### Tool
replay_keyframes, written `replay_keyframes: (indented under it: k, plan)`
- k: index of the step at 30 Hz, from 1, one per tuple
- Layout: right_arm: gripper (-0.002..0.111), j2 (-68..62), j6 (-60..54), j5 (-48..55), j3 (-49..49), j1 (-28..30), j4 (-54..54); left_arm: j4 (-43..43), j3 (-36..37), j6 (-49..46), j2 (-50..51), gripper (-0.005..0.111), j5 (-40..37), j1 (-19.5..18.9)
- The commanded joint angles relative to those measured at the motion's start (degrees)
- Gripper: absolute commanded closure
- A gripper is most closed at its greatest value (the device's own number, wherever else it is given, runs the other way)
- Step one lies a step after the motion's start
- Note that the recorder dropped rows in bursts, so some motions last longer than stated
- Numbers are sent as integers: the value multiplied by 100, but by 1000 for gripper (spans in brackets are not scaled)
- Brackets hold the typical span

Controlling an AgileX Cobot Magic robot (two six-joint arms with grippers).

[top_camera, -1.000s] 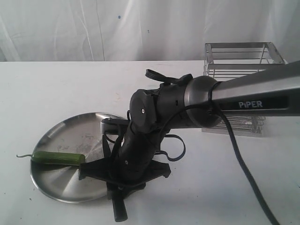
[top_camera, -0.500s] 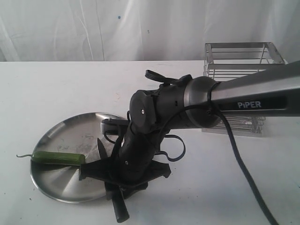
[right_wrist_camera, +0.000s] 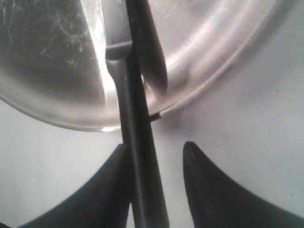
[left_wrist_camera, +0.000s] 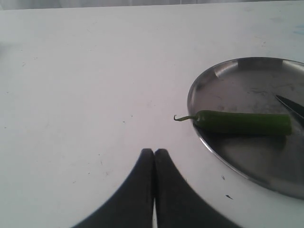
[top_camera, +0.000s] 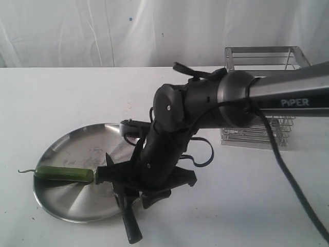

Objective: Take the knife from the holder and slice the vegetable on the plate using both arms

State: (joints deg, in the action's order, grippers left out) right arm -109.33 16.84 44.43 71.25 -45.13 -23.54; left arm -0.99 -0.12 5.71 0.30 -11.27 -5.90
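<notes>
The green vegetable [top_camera: 64, 174] lies on the left part of the steel plate [top_camera: 77, 144], its stem over the rim. The black knife [top_camera: 131, 226] rests with its handle off the plate's near edge and its blade tip near the vegetable's cut end. My right gripper [top_camera: 139, 198] hovers over the handle, open: in the right wrist view the knife handle [right_wrist_camera: 137, 142] lies against one finger with a gap to the other [right_wrist_camera: 156, 145]. My left gripper [left_wrist_camera: 154, 151] is shut on nothing, over bare table beside the plate [left_wrist_camera: 247, 80] and vegetable [left_wrist_camera: 242, 122]. The wire holder [top_camera: 259, 67] stands at the back right.
The right arm's forearm marked PiPER [top_camera: 288, 100] stretches from the right edge across the front of the holder, with a black cable [top_camera: 288, 175] hanging below it. A white curtain hangs behind the white table [top_camera: 61, 98].
The right arm's wrist and gripper have shifted to the right and a little up. The knife's blade has swung slightly left toward the vegetable. The vegetable and plate have not moved.
</notes>
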Motion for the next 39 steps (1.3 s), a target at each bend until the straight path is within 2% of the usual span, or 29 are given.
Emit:
replay_keyframes:
  k: [1, 5, 9, 12, 16, 23, 27, 30, 36, 39]
  plan:
    - [74, 335, -150, 472, 23, 360, 126, 24, 12, 3, -30, 107, 4, 40]
    - [74, 585, -1275, 1320, 23, 816, -105, 24, 12, 3, -30, 107, 4, 40]
    - [74, 605, -2984, 2521, 23, 1527, -1113, 24, 12, 3, -30, 107, 4, 40]
    - [74, 459, -4398, 2553, -9, 2024, -2404, 24, 12, 3, -30, 107, 4, 40]
    - [74, 336, -6229, 2553, -185, 2298, -3688, 24, 12, 3, -30, 107, 4, 40]
    - [74, 255, -6490, 2553, -787, 2223, -3774, 24, 12, 3, -30, 107, 4, 40]
    - [74, 249, -7187, 2553, -1464, 2324, -4385, 24, 12, 3, -30, 107, 4, 40]
    - [74, 169, -7320, 2553, -1613, 2420, -4553, 24, 12, 3, -30, 107, 4, 40]
    - [56, -195, -7333, 2553, -1647, 2349, -4594, 24, 12, 3, -30, 107, 4, 40]
    - [54, -236, -7342, 2228, -1647, 2267, -4570, 24, 12, 3, -30, 107, 4, 40]
